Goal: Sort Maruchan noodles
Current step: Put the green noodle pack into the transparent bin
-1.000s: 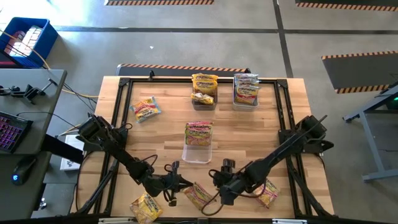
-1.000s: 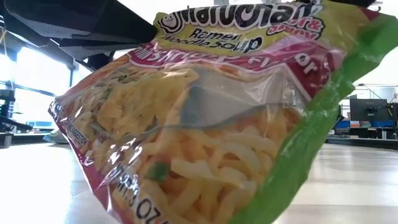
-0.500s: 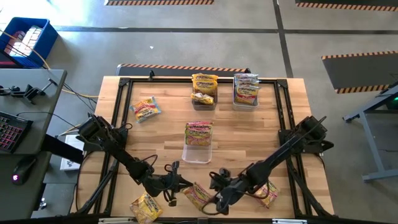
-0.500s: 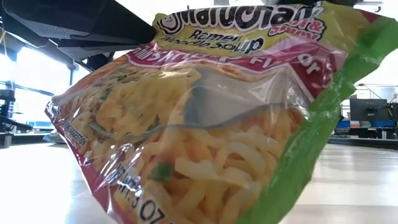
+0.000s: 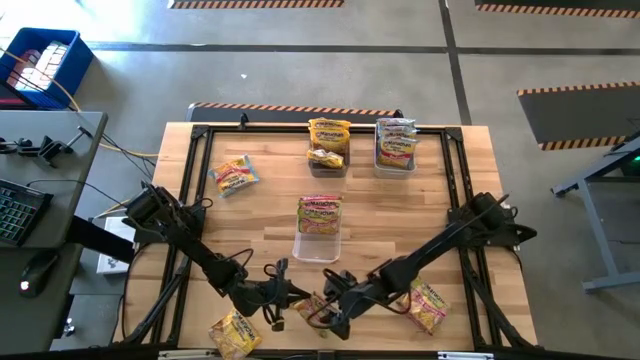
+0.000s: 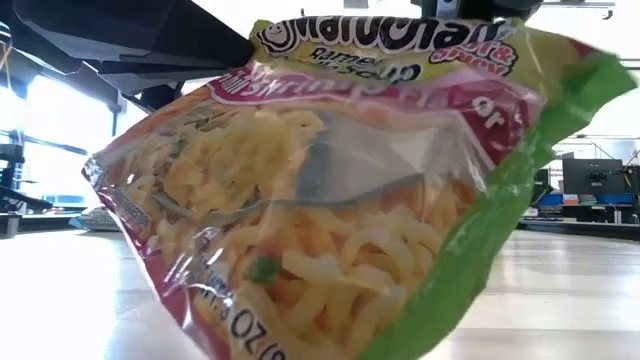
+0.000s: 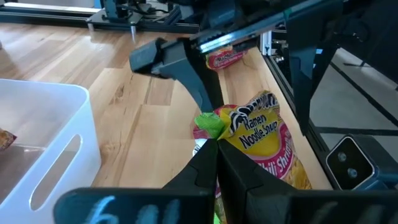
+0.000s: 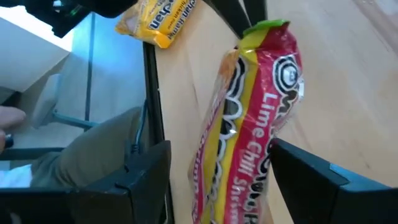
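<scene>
The left gripper [image 5: 292, 293] is clenched on the lime chili shrimp ramen packet [image 8: 249, 130]; the right gripper [image 5: 330, 312] straddles it, partly open.

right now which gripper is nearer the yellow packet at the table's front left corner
Left. The left gripper, fingers shut, sits just up and right of the yellow packet. The right gripper, fingers open around the lime chili shrimp packet, is farther right.

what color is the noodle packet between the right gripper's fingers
The Lime Chili Shrimp packet is pink-red and yellow with a green end, clearest in the right wrist view.
</scene>
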`<state>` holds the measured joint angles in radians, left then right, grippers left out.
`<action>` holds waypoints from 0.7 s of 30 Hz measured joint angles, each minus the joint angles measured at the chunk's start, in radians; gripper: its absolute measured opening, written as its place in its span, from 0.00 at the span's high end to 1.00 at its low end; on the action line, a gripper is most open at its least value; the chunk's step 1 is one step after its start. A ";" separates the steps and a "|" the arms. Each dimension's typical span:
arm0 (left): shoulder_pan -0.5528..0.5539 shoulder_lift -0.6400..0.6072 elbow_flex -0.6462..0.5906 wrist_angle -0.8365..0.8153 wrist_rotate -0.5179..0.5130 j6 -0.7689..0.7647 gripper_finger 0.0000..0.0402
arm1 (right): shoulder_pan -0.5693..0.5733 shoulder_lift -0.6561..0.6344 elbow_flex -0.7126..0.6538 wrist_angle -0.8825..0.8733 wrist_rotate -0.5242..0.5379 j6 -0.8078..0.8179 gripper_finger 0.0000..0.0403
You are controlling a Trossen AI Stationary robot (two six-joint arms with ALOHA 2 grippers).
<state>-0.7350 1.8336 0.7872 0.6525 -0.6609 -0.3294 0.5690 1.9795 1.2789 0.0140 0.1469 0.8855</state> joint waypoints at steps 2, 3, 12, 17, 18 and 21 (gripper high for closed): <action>0.000 0.000 0.000 0.000 -0.001 0.000 1.00 | 0.000 0.007 0.000 0.009 0.009 0.008 0.36; 0.000 0.000 0.000 0.000 -0.003 0.000 1.00 | 0.000 0.011 0.000 0.013 0.010 0.008 0.37; -0.012 0.000 0.000 0.005 -0.035 0.028 1.00 | 0.008 0.055 -0.001 0.076 0.036 0.056 0.49; -0.025 0.000 0.000 0.005 -0.054 0.025 1.00 | 0.008 0.063 -0.001 0.111 0.048 0.006 0.57; -0.029 0.000 0.000 0.006 -0.061 0.015 1.00 | 0.008 0.063 -0.001 0.119 0.050 -0.004 0.60; -0.041 0.000 0.000 0.015 -0.085 -0.016 0.99 | 0.015 0.063 -0.001 0.134 0.064 -0.029 0.67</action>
<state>-0.7758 1.8336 0.7872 0.6672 -0.7458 -0.3450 0.5837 2.0426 1.2778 0.1476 0.2111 0.8561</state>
